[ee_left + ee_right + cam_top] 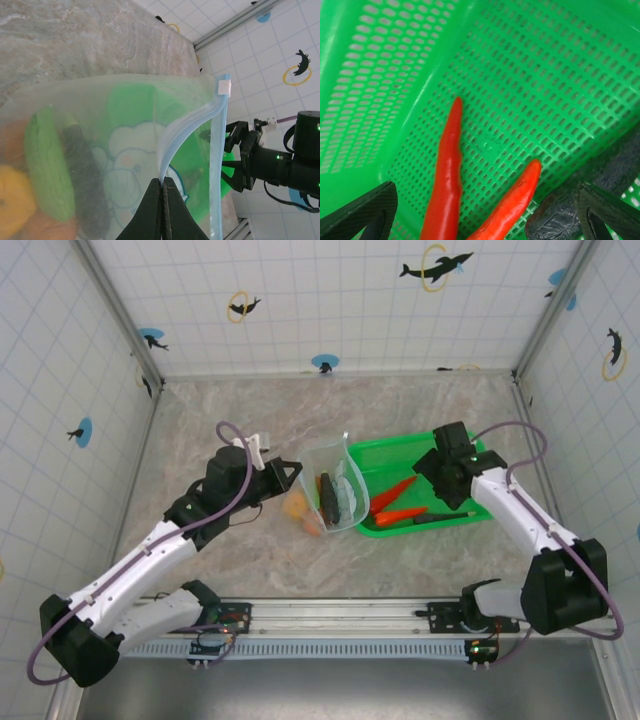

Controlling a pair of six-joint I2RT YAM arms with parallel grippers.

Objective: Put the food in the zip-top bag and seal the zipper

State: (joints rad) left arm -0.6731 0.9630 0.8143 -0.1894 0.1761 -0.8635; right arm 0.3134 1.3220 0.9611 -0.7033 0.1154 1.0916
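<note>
The zip-top bag [340,475] stands open in the middle of the table. My left gripper [296,469] is shut on the near lip of its zipper [177,132]; the far lip [216,165] bows away, so the mouth gapes. Inside lie a green cucumber [47,165], a dark long piece [85,180] and orange round pieces [15,200]. My right gripper [437,472] hangs open over the green basket [440,450]. Its fingers [367,212] straddle two red chili peppers, touching neither. A dark long piece [560,220] lies by the right finger.
The basket sits right of the bag, touching it. The chili peppers and dark piece [452,516] lie at its near side. Tiled walls enclose the marble table [220,420] on three sides. My right gripper [240,160] shows beyond the bag mouth.
</note>
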